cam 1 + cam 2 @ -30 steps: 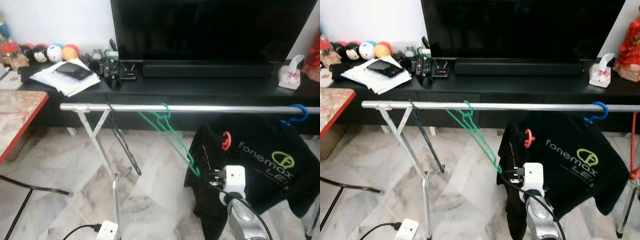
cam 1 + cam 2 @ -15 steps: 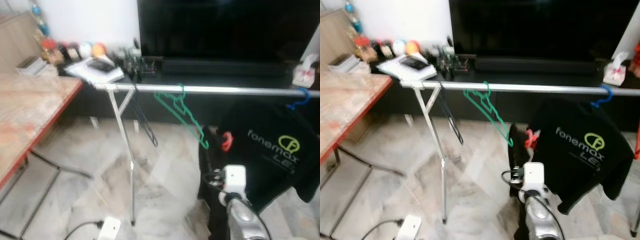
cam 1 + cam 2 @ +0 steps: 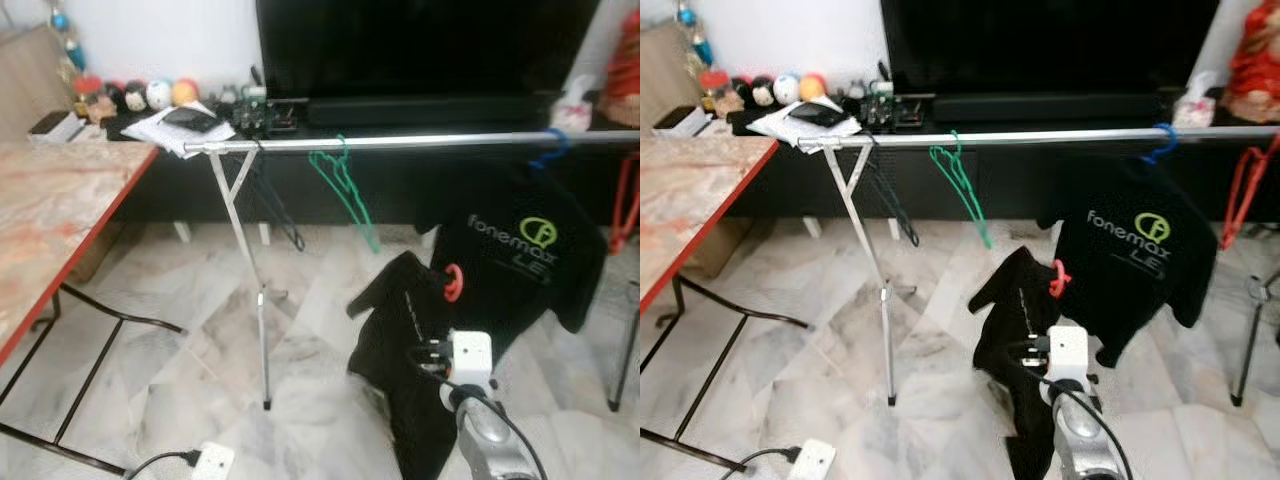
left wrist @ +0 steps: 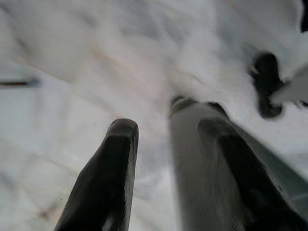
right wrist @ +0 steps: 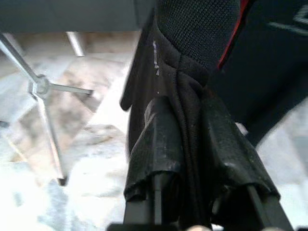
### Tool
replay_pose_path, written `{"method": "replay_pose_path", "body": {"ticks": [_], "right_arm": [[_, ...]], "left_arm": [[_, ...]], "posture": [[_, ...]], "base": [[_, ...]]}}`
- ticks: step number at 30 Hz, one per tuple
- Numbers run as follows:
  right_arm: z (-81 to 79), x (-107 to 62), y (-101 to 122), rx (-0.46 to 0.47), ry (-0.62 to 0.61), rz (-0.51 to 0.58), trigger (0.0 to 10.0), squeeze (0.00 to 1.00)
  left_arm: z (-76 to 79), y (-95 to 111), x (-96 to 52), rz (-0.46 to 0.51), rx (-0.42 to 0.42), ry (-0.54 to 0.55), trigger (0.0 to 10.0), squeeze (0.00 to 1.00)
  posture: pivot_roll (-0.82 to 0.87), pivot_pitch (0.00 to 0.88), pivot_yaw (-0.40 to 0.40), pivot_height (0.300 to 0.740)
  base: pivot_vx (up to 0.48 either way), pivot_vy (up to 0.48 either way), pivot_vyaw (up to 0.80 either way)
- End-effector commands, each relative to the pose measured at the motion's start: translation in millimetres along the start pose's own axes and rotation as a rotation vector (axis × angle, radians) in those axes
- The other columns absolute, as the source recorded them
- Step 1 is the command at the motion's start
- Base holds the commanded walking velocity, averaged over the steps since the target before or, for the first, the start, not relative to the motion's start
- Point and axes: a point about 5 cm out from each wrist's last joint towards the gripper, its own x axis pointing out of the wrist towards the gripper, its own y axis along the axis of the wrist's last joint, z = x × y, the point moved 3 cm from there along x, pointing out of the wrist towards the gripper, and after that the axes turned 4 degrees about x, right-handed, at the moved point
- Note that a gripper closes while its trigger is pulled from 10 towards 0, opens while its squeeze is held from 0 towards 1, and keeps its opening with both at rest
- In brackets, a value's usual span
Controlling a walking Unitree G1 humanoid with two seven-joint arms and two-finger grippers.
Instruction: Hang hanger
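The right pincer (image 5: 192,144) is pinching the black garment on its red plastic hanger (image 3: 1059,277) (hook showing) and is moving level away from the long silver metal rail (image 3: 1040,137).

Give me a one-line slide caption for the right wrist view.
Right hand shut on a black garment on a red hanger, above marble floor beside the rack's leg.

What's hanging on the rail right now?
On the rail: a bare green hanger, a blue hanger carrying the black logo shirt, and a red hanger at the right end. The blue hanger's body is covered by the shirt.
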Motion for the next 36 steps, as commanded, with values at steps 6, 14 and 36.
{"method": "replay_pose_path", "body": {"ticks": [6,14,36], "right_arm": [[-4.3,2.8,7.2,0.009,0.010,0.028,10.0,0.00],[-6.4,3.0,6.8,0.010,0.011,0.026,10.0,0.00],[-6.6,2.3,6.1,0.010,0.004,0.026,10.0,0.00]], "left_arm": [[-3.1,-19.7,-3.2,-0.063,0.010,0.003,10.0,0.00],[-3.0,-19.4,-3.1,-0.062,0.013,0.003,10.0,0.00],[-4.7,-19.7,-3.2,-0.065,0.015,0.005,10.0,0.00]], "posture": [[-0.13,0.000,-0.004,0.740],[-0.13,0.000,-0.002,0.740],[-0.13,0.000,0.002,0.740]], "base": [[-0.335,0.000,0.00],[-0.335,0.000,0.00],[-0.331,0.000,0.00]]}}
